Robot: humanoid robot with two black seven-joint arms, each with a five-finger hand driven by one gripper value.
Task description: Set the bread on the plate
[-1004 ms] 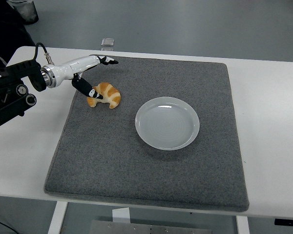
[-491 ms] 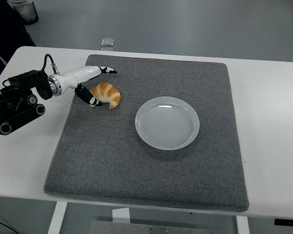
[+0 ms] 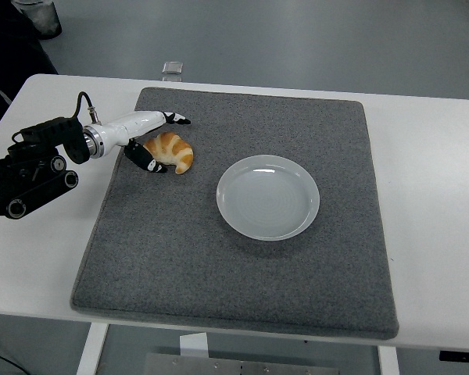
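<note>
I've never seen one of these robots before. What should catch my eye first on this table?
Probably the golden croissant at the far left of the grey mat, with the robot's left hand right against it, one finger above it and dark fingers at its left side. Next, the empty white plate near the mat's middle, to the right of the croissant and apart from it.
</note>
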